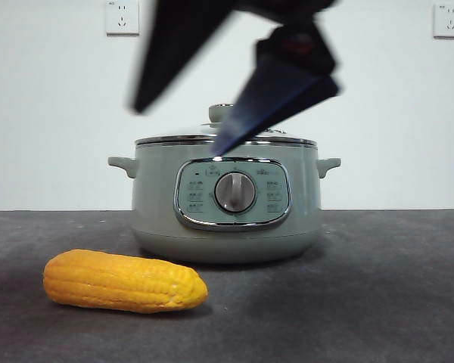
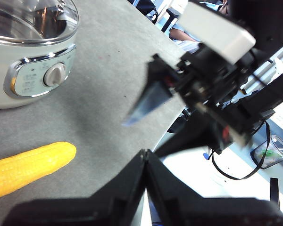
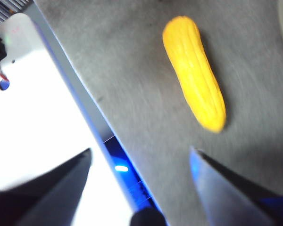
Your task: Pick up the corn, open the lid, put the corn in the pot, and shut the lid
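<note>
Corn (image 1: 125, 282) lies on its side on the dark grey tabletop (image 1: 378, 302), in front of the pot (image 1: 225, 200) and off toward one side of it, apart from the pot's base and touched by nothing. The lid (image 1: 223, 134) sits closed on the pot, its pale green knob partly hidden in the front view by a dark, blurred arm.

The step in hand looks like the very first one, reaching for the corn: nothing is lifted yet. The right gripper (image 3: 141, 188) hangs above the tabletop near its edge with its jaws spread wide and empty; in its wrist view the corn lies well beyond the jaw tips, not between them. The left gripper (image 2: 145, 162) has its jaws pressed together on nothing and seems to wait, with the corn's tapered end near but off to one side of it.

The next move probably calls for the right gripper to travel over the cob, line its jaws across the cob's width and descend around its middle.
</note>
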